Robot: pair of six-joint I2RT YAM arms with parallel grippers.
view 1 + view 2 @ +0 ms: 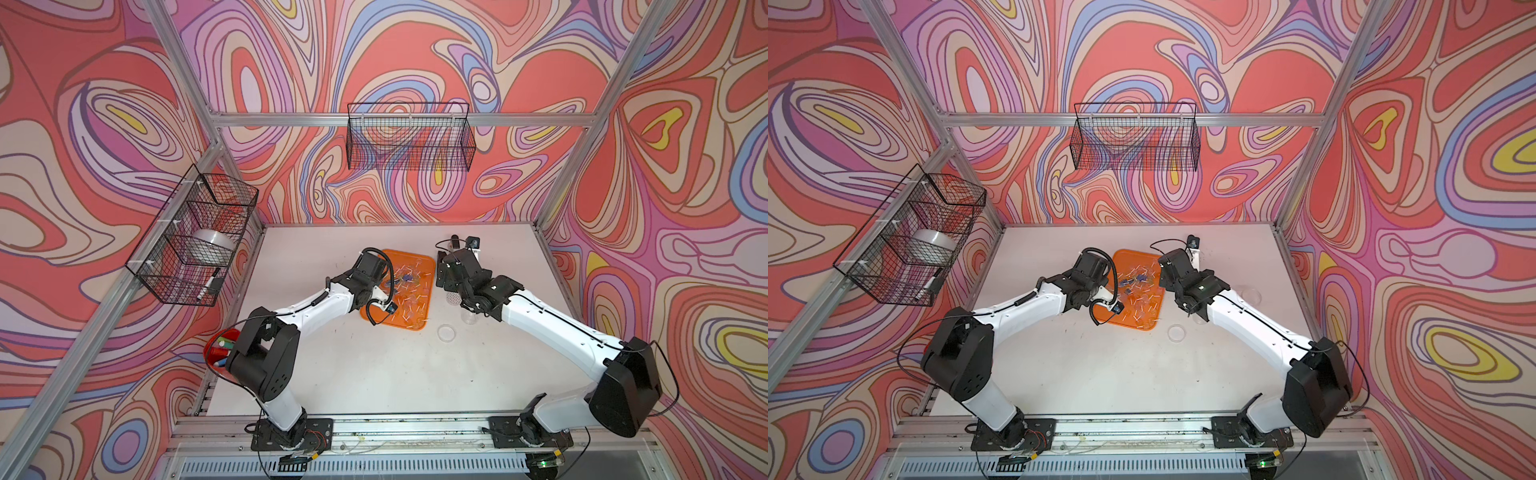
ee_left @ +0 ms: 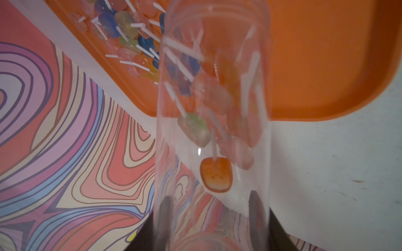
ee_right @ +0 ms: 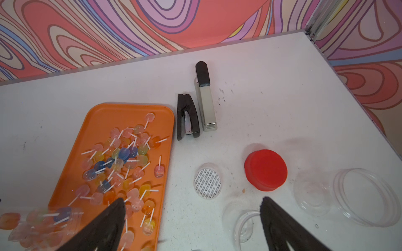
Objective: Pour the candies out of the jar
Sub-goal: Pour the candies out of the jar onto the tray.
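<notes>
My left gripper (image 2: 212, 206) is shut on a clear jar (image 2: 213, 97), one finger on each side of its wall. The jar is tipped with its mouth over the orange tray (image 2: 315, 65) and looks blurred. Inside it lie candies (image 2: 215, 176) in orange, pink, green and blue with white sticks. Many more candies (image 3: 121, 160) are spread on the tray (image 3: 104, 117), as both top views show (image 1: 405, 278). The tipped jar (image 3: 43, 221) also shows in the right wrist view. My right gripper (image 3: 192, 201) hangs open and holds nothing, above the table just right of the tray.
Right of the tray lie two staplers (image 3: 187, 117), a red lid (image 3: 265, 169), a white seal disc (image 3: 207, 180), a small clear jar (image 3: 243, 221) and a larger clear empty jar (image 3: 348, 195). A red bin (image 1: 216, 345) stands at the front left. Wire baskets (image 1: 195, 237) hang on the walls.
</notes>
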